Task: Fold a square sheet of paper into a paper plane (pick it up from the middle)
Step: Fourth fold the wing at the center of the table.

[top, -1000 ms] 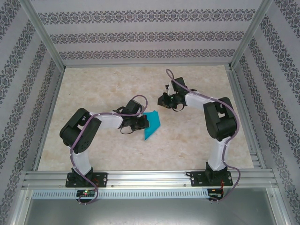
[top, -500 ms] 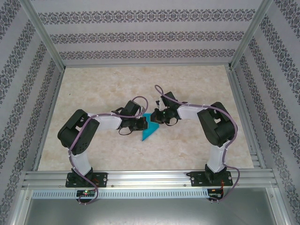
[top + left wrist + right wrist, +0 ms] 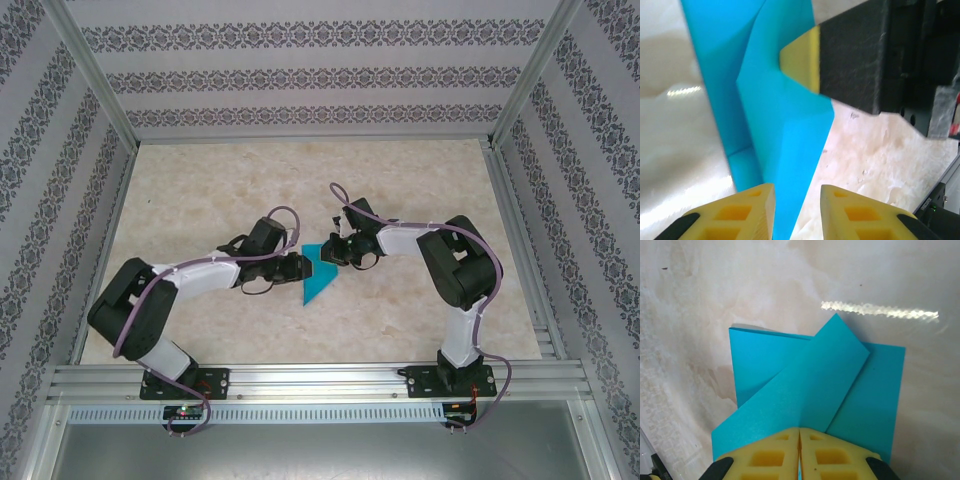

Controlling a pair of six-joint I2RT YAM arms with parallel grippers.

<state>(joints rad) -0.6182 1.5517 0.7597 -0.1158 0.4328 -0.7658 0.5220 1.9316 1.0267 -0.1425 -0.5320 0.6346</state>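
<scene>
The cyan-blue square sheet of paper [image 3: 318, 275], folded into a narrow pointed shape, lies at the table's middle between both grippers. My left gripper [image 3: 303, 265] stands at its left edge. In the left wrist view that gripper [image 3: 797, 192] is open, and the paper's [image 3: 780, 115] edge runs loosely between the yellow fingers. My right gripper [image 3: 331, 252] reaches the paper's upper end from the right. Seen from the right wrist, the gripper [image 3: 800, 430] is shut on the paper [image 3: 805, 380], whose diagonal flaps overlap. A right fingertip [image 3: 802, 60] presses the paper in the left wrist view.
The beige marbled table [image 3: 220, 180] is ringed by an aluminium frame [image 3: 300, 375] and patterned walls. Both arm bases sit at the near edge. Free table surface lies behind and to both sides of the paper.
The right gripper swung left onto the paper and shut on it. The left gripper opened, letting go of the paper, and the left arm rose.
</scene>
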